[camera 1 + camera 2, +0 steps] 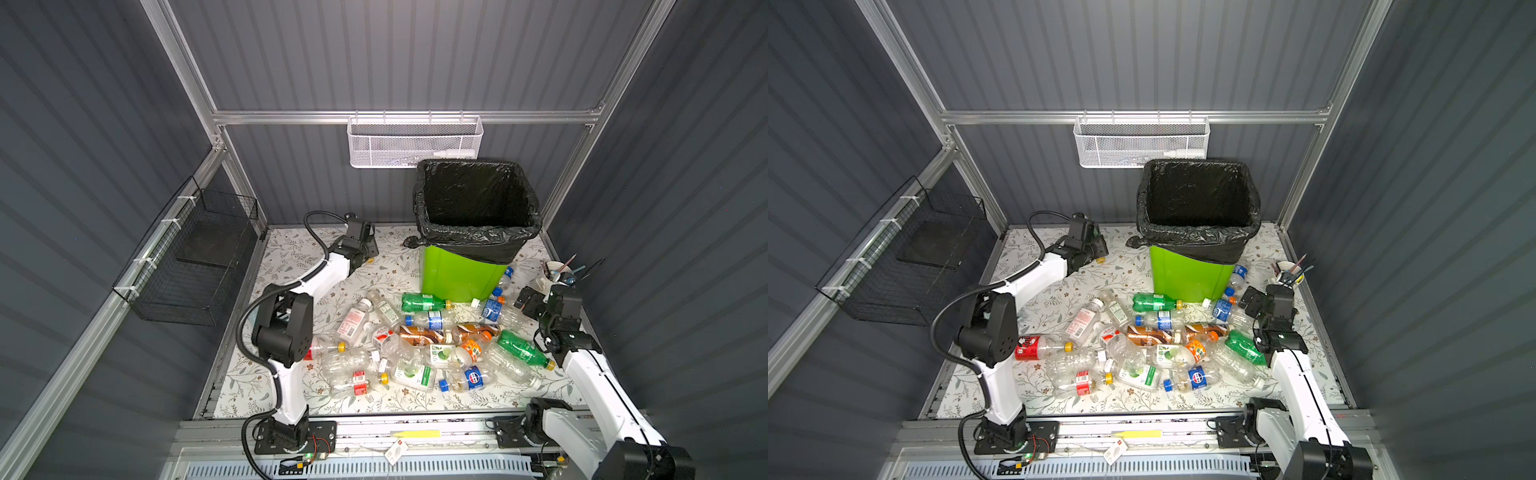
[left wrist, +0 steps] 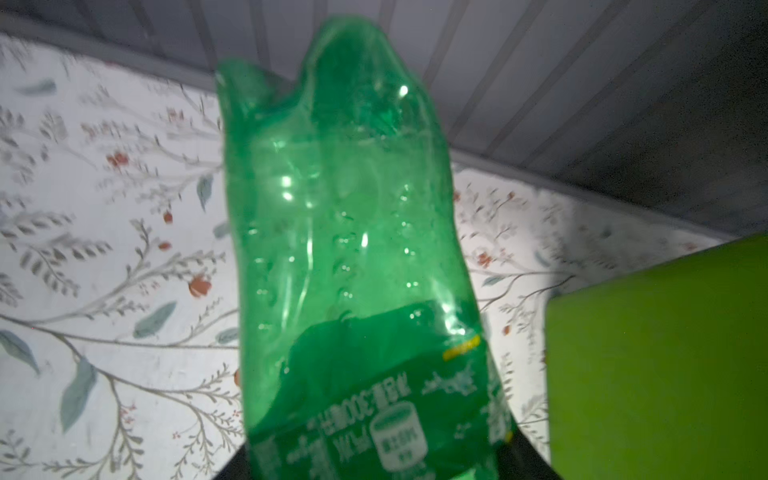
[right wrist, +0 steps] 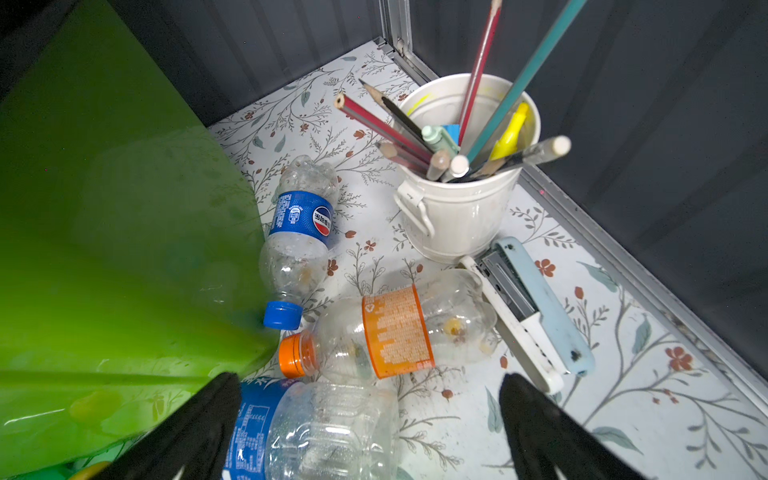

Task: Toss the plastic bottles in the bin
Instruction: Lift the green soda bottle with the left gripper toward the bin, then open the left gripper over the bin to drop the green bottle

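My left gripper (image 1: 366, 250) (image 1: 1096, 248) (image 2: 376, 465) is at the back left of the table, left of the bin, and is shut on a crumpled green bottle (image 2: 349, 232). The bottle's yellow cap (image 1: 370, 260) pokes out under the gripper in both top views. The bin (image 1: 457, 276) (image 1: 1187, 276) (image 2: 665, 353) (image 3: 104, 249) is bright green with a black bag. My right gripper (image 1: 524, 302) (image 3: 370, 419) hangs open to the right of the bin, over a clear blue-labelled bottle (image 3: 316, 432). Just beyond it lie an orange-labelled bottle (image 3: 395, 328) and a blue-capped bottle (image 3: 301, 232). Several plastic bottles (image 1: 436, 345) are piled mid-table.
A white cup of pencils (image 3: 457, 216) (image 1: 557, 270) and a stapler (image 3: 536, 307) sit in the right back corner. A white mesh basket (image 1: 415, 143) hangs on the back wall, above the bin. A black wire basket (image 1: 191, 257) hangs on the left wall.
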Action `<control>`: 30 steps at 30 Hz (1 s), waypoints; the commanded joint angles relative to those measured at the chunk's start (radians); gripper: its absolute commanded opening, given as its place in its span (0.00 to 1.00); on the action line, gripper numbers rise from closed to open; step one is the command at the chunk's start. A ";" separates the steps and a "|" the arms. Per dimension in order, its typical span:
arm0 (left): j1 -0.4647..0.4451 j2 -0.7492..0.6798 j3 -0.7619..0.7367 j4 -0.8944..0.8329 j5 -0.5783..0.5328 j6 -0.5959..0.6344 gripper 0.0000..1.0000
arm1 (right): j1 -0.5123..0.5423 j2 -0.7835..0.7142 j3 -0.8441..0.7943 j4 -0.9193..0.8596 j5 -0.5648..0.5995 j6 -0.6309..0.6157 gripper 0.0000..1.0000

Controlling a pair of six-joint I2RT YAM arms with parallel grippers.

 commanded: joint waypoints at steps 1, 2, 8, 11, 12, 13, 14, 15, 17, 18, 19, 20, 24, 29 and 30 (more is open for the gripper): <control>0.001 -0.135 -0.027 0.123 -0.053 0.103 0.46 | -0.005 -0.011 0.008 -0.001 0.013 0.007 0.99; 0.002 -0.174 -0.034 0.141 -0.068 0.124 0.46 | -0.005 -0.011 0.010 0.000 0.013 0.005 0.99; 0.001 -0.402 -0.021 0.313 -0.082 0.293 0.45 | -0.005 -0.016 0.028 0.004 0.012 -0.003 0.99; 0.002 -0.470 0.017 0.404 -0.015 0.349 0.45 | -0.006 -0.020 0.032 0.008 0.007 0.005 0.99; 0.001 -0.486 0.026 0.447 0.022 0.358 0.45 | -0.007 -0.023 0.033 0.009 0.005 0.010 0.99; 0.000 -0.496 0.037 0.488 0.059 0.356 0.45 | -0.007 -0.028 0.033 0.010 0.004 0.015 0.99; 0.000 -0.498 0.049 0.515 0.093 0.345 0.45 | -0.007 -0.032 0.032 0.011 0.004 0.020 0.99; -0.001 -0.492 0.071 0.539 0.137 0.321 0.47 | -0.007 -0.037 0.031 0.011 0.003 0.024 0.99; -0.010 -0.450 0.126 0.552 0.226 0.271 0.45 | -0.007 -0.048 0.028 0.012 0.002 0.031 0.99; -0.024 -0.416 0.173 0.529 0.274 0.252 0.44 | -0.006 -0.052 0.025 0.010 -0.002 0.033 0.99; -0.046 -0.357 0.232 0.488 0.325 0.241 0.43 | -0.007 -0.057 0.024 0.010 -0.005 0.036 0.99; -0.069 -0.301 0.293 0.434 0.362 0.238 0.43 | -0.007 -0.061 0.022 0.008 -0.007 0.037 0.99; -0.235 0.003 0.679 0.038 0.547 0.330 0.46 | -0.006 -0.076 0.026 -0.011 -0.025 0.032 0.99; -0.336 0.206 1.125 -0.389 0.448 0.497 0.89 | -0.007 -0.110 0.040 -0.050 -0.012 0.004 0.99; -0.336 0.152 1.050 -0.339 0.391 0.499 0.99 | -0.007 -0.116 0.041 -0.055 -0.009 0.005 0.99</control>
